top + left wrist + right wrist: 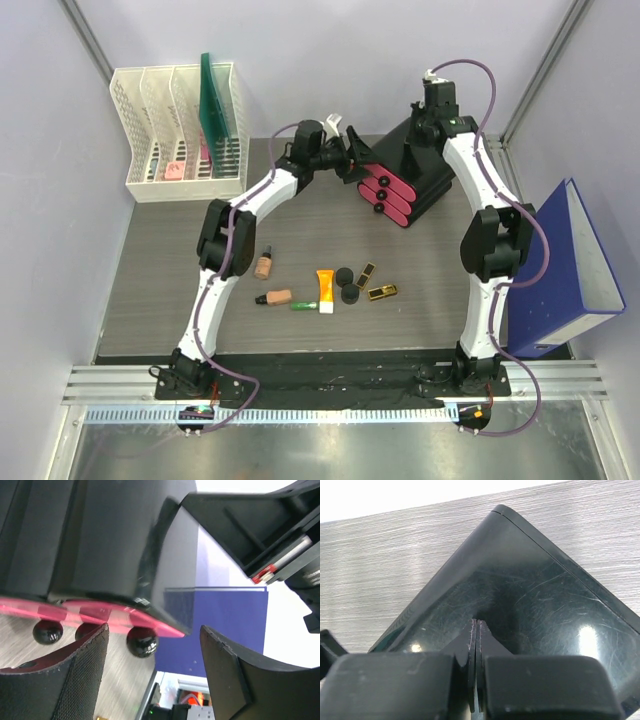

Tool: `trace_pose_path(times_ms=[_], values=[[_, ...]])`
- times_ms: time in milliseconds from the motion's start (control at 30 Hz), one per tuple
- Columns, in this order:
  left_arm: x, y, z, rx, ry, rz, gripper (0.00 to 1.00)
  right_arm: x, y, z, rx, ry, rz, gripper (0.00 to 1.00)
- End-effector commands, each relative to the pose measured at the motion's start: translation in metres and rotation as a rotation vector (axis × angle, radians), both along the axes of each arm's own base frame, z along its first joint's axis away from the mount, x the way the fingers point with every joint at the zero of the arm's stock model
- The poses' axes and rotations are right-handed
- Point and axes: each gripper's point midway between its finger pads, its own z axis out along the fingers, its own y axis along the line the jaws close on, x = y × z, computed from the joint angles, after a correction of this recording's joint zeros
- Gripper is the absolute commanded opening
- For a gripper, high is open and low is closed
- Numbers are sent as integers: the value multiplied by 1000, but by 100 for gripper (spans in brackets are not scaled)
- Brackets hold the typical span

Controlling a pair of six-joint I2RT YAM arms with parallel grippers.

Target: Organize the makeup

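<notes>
The makeup lies loose mid-table: two beige bottles [264, 264] [275, 297], a slim green tube [303, 305], an orange white-capped tube [325, 290], two black compacts [343, 275] [350, 295] and two gold-black sticks [366, 273] [381, 292]. Both grippers are at the black box with pink drawer fronts [400, 190], far from the makeup. My left gripper [350, 152] is open and empty at the box's left end. In its wrist view, the left gripper [155, 665] sits just below the pink fronts [100, 615] and a black knob [142, 642]. My right gripper [415, 150] [476, 624] is shut, with its tips against the box's glossy top [530, 595].
A white file rack [150, 130] with a green folder [213, 100] and a small pink block [172, 171] stands at the back left. A blue binder [570, 265] leans at the right edge and also shows in the left wrist view [220, 625].
</notes>
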Motion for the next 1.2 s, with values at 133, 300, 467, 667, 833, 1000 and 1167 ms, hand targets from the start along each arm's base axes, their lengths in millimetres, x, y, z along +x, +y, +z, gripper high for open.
trace_pose_path(times_ms=[133, 300, 467, 667, 833, 1000, 1167], values=[[-17, -1, 12, -99, -64, -58, 69, -23, -5, -33, 12, 128, 29, 1], [-13, -6, 4, -116, -51, -67, 66, -23, -7, -37, 16, 136, 33, 1], [-10, -12, 5, -142, -41, -74, 62, -24, -10, -45, 23, 154, 33, 1], [-14, -19, -5, -138, -25, -87, 57, -22, -16, -53, 61, 172, 24, 1], [-21, -24, 2, -181, -40, -95, 55, -21, -19, -57, 85, 182, 22, 1], [-28, -31, 0, -193, -35, -113, 47, -22, -19, -63, 92, 194, 22, 1], [-29, -40, -6, -195, -15, -128, 31, -23, -17, -67, 103, 206, 25, 1]])
